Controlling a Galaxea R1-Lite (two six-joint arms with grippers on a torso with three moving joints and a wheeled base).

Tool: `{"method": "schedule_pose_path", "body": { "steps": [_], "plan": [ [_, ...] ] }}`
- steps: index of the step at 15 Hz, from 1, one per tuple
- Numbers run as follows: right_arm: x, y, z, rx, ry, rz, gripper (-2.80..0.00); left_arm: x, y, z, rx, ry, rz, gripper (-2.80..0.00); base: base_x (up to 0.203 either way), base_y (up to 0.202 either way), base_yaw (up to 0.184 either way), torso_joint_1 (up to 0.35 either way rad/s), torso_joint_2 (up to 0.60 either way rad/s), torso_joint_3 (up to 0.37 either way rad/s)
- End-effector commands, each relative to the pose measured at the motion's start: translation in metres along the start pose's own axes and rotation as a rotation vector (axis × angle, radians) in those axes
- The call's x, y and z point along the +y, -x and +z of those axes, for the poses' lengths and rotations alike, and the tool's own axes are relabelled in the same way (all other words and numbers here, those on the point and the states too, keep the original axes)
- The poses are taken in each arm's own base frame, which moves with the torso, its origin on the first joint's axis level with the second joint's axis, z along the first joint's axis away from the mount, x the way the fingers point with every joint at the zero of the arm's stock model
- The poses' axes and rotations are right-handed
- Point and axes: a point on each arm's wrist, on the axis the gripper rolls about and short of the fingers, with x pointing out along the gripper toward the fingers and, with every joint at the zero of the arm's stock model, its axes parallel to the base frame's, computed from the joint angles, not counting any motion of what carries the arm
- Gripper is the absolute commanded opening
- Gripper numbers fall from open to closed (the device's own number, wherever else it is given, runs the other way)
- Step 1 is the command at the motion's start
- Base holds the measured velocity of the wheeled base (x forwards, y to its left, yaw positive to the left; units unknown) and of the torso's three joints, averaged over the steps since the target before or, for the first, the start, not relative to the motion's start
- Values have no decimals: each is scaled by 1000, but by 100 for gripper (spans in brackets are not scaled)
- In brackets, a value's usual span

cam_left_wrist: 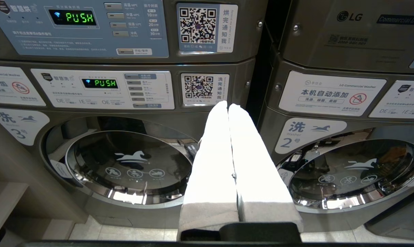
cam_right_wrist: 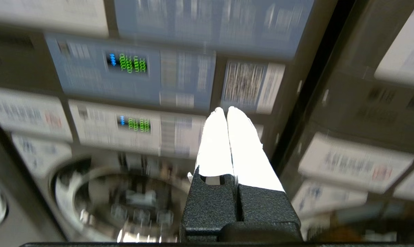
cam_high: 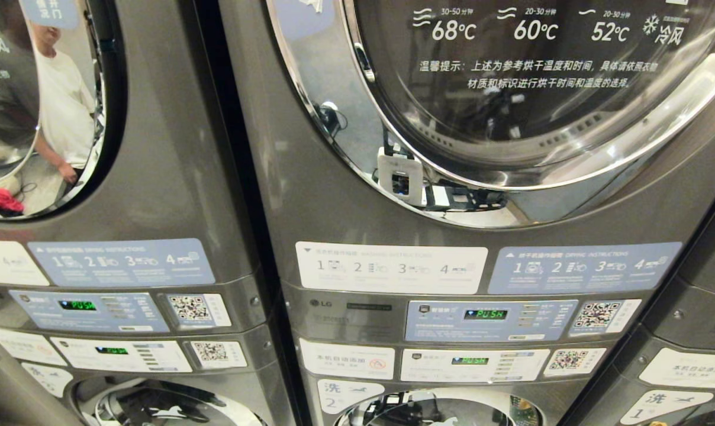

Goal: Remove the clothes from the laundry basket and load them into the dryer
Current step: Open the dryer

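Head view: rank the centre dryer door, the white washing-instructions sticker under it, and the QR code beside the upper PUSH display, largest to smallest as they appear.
1. Dryer door, by far the largest, though cropped.
2. White washing-instructions sticker.
3. QR code, smallest.

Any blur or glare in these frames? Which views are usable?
Head view: sharp, but the chrome dryer door mirrors the room and a person. Left wrist view: sharp, left gripper shut, PUSH display readable. Right wrist view: motion blur throughout, right gripper blown out white.
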Motion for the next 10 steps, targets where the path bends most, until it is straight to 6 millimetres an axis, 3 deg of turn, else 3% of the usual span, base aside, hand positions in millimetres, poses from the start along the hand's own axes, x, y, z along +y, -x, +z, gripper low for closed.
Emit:
{"method": "schedule_pose_path", "body": {
  "steps": [1, 4, 7, 8, 10],
  "plan": [
    [-2, 4, 26, -69, 3, -1, -280, 0, 0, 0, 0, 0, 0, -280, 0, 0, 0, 0, 0, 0],
    [-12, -13, 109, -80, -102, 45, -280, 0, 0, 0, 0, 0, 0, -280, 0, 0, 0, 0, 0, 0],
    [-22, -78, 219, -58, -246, 232, -280, 0, 0, 0, 0, 0, 1, -280, 0, 0, 0, 0, 0, 0],
    [-21, -98, 240, -38, -282, 360, 0, 0, 0, 0, 0, 0, 0, -280, 0, 0, 0, 0, 0, 0],
    [-12, -122, 269, 20, -344, 700, 0, 0, 0, 0, 0, 0, 0, -280, 0, 0, 0, 0, 0, 0]
  ]
}}
